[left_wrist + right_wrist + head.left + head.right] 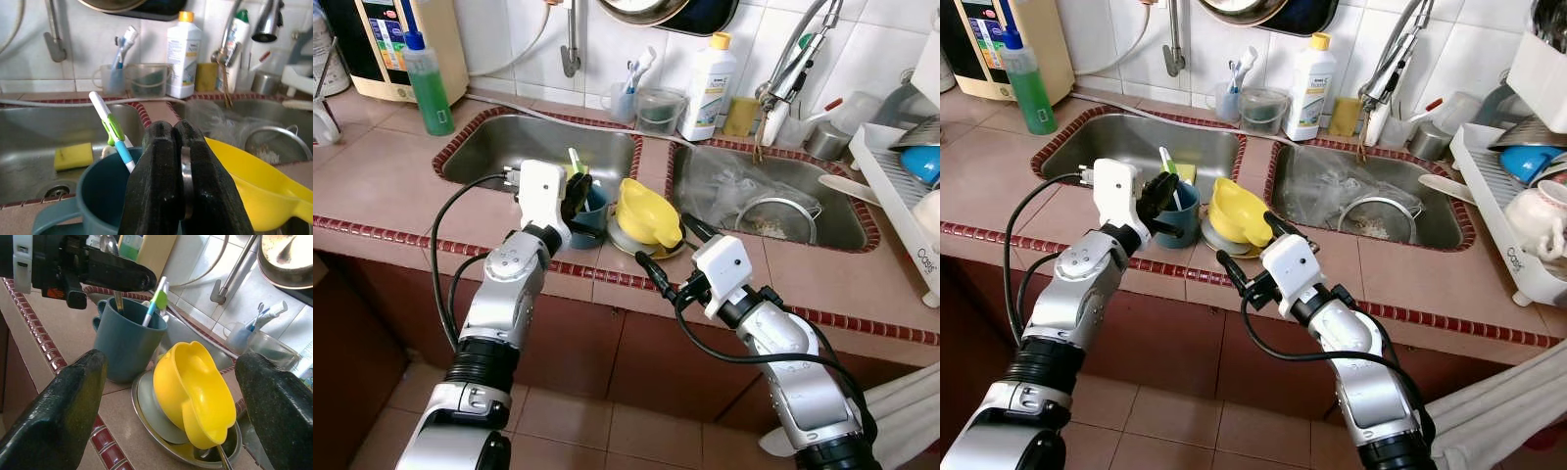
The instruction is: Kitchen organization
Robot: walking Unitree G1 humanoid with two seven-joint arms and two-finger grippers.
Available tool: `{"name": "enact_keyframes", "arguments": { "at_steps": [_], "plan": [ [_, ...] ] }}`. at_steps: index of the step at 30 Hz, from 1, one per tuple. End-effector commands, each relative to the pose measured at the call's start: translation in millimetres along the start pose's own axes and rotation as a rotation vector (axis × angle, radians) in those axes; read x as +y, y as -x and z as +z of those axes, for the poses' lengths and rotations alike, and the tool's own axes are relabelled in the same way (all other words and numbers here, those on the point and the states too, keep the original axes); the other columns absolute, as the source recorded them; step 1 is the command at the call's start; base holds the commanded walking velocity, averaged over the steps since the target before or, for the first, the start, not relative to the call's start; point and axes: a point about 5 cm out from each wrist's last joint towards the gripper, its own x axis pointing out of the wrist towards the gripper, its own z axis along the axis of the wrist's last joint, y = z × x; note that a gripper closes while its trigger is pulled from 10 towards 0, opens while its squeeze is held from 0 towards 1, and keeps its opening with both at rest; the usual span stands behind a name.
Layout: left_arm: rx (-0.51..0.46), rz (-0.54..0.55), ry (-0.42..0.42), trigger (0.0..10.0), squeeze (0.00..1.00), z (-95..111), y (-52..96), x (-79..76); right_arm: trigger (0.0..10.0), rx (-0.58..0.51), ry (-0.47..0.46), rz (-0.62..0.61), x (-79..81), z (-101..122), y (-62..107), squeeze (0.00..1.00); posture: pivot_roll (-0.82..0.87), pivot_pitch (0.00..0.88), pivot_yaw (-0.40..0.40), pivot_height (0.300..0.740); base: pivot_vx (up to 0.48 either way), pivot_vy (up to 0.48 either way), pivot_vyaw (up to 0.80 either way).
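The left gripper (181, 161), fingers pinched on a metal utensil handle (119, 301), hangs over the blue mug (128, 345) on the tiled counter (391, 186) in front of the left sink. The right gripper (166, 396), spread wide and empty, faces the yellow bowl (195, 394) tilted on a steel plate (146, 406) beside the mug.

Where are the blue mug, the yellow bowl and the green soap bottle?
blue mug (128, 345), right wrist view, on its outer wall.
yellow bowl (644, 211), left eye view, on its upturned side.
green soap bottle (430, 90), left eye view, on its body.
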Motion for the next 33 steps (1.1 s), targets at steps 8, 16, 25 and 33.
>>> {"name": "enact_keyframes", "arguments": {
  "at_steps": [8,16,25,33],
  "plan": [
    [0.069,-0.123,-0.031,10.0,0.00,14.9,-9.3,-14.9,10.0,-0.003,0.016,0.013,-1.6,1.0,-1.3,0.00,-0.08,0.008,-0.077,0.740,0.000,0.000,0.00],
    [0.074,-0.128,-0.038,10.0,0.00,23.4,-9.8,-10.0,10.0,-0.007,0.016,0.012,-1.8,1.8,-2.2,0.00,-0.08,0.006,-0.076,0.740,0.000,0.000,0.00],
    [0.074,-0.086,-0.042,10.0,0.00,31.8,-13.5,-0.1,10.0,-0.012,0.018,0.016,-1.9,2.6,-4.0,0.00,-0.08,0.001,-0.078,0.740,0.000,0.000,0.00],
    [0.056,-0.097,-0.041,10.0,0.00,46.8,-11.5,9.8,10.0,-0.011,0.015,0.024,0.3,2.2,-4.0,0.00,-0.08,0.000,-0.079,0.740,0.000,0.000,0.00]
  ]
}}
